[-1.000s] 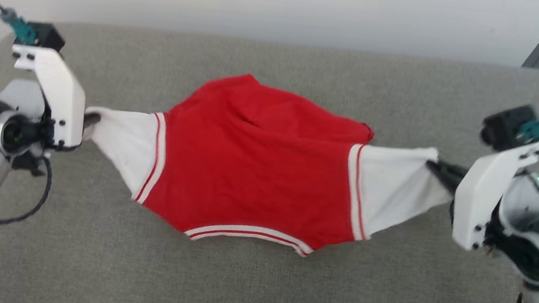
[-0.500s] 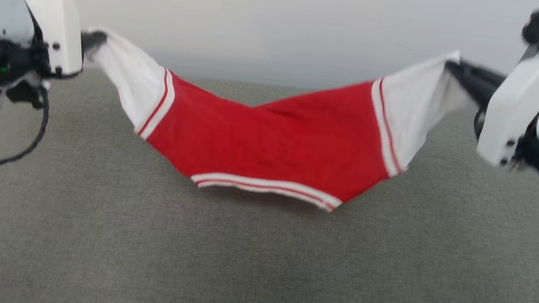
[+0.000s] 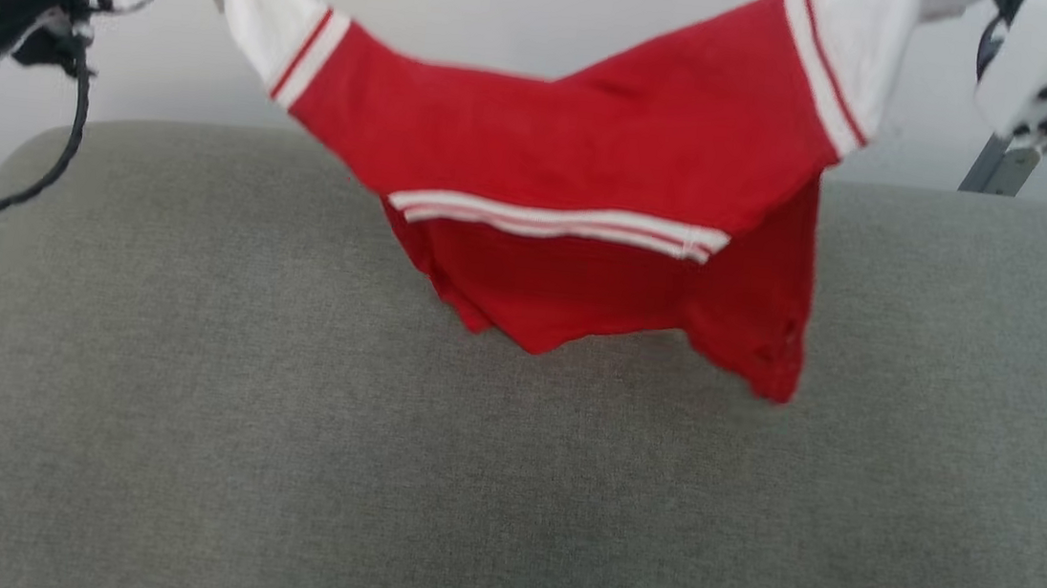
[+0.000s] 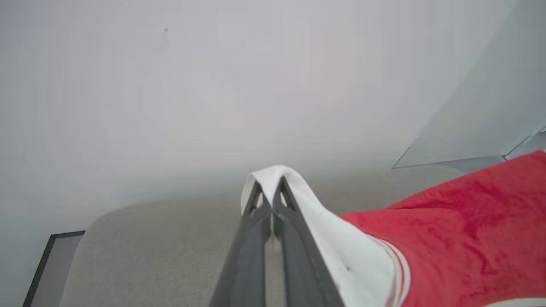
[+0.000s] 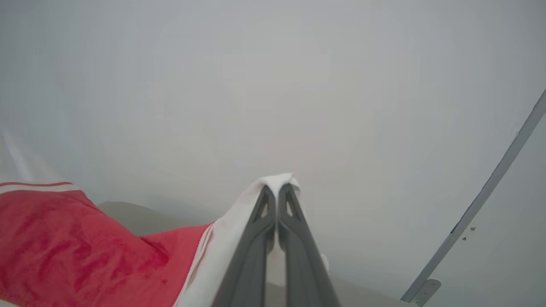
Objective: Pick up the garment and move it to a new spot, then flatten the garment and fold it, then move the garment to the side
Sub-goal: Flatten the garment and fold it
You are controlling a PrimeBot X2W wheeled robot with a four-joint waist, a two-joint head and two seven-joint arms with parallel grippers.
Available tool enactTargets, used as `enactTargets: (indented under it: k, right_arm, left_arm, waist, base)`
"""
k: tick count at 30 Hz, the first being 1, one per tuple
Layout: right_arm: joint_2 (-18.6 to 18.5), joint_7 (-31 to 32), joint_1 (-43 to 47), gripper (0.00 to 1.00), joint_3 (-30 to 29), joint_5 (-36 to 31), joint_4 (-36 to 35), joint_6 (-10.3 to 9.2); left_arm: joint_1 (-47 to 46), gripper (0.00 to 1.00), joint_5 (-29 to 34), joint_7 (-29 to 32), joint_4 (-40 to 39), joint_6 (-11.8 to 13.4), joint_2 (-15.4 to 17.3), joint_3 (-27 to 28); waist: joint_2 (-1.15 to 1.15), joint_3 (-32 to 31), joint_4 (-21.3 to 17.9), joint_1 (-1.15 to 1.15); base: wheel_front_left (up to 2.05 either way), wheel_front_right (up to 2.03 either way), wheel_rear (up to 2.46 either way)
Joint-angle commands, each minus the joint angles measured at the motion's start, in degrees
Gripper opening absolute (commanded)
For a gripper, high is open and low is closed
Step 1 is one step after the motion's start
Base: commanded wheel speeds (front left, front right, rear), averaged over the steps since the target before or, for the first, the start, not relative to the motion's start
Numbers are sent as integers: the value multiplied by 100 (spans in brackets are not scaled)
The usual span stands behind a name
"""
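garment (image 3: 596,138) | soft red jersey, white sleeves, striped seams | hanging swag-shaped

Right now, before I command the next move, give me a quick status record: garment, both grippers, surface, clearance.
garment: red T-shirt with white sleeves, hanging stretched between both arms, body sagging in the middle
left gripper: shut on the garment's white sleeve end
right gripper: shut on the garment's other white sleeve end
surface: grey padded top, below the garment
clearance: lowest red edge looks lifted off the surface; picture blurred, not certain
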Motion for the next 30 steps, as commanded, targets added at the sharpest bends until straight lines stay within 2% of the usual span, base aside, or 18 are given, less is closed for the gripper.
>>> enactTargets:
  k: [1, 7, 13, 20, 24, 26, 30]
  right_arm:
    - [65, -109, -138, 0, 43, -64, 120, 0]
    - [301, -1157, -908, 0, 136, -587, 1128, -1]
    - [539, -2680, -1757, 0, -33, -1426, 2254, -1]
    - [711, -4662, -2642, 0, -761, -3023, 3133, -1]
    - [925, -4977, -2673, 0, -1050, -3737, 3414, -1]
    - [944, -5004, -2573, 0, -1117, -3880, 3650, -1]
    - [976, -5026, -2342, 0, -1097, -3940, 4039, -1]
  left_arm:
    - [-148, 0, 45, -117, 68, -48, -40, 30]
    - [-664, 0, 391, -975, 646, -300, -309, 50]
    - [-1316, 0, 784, -2032, 1272, -463, -541, 62]
    - [-1930, 0, 1241, -3951, 1607, -686, -793, 46]
    - [-1853, 0, 1125, -4535, 1805, -728, -911, 24]
    - [-1658, 0, 1159, -4602, 1858, -732, -935, -139]
    - [-1312, 0, 846, -4546, 1921, -732, -964, -252]
  waist:
    - [0, 67, -11, 0]
    - [0, 425, -54, 0]
    - [0, 814, -104, 0]
    - [0, 1260, -89, 0]
    - [0, 1371, -57, 0]
    - [0, 1401, -35, 0]
    - [0, 1425, -8, 0]
  base:
    - [0, 0, 0]
    - [0, 0, 0]
    - [0, 0, 0]
    - [0, 0, 0]
    - [0, 0, 0]
    - [0, 0, 0]
    - [0, 0, 0]
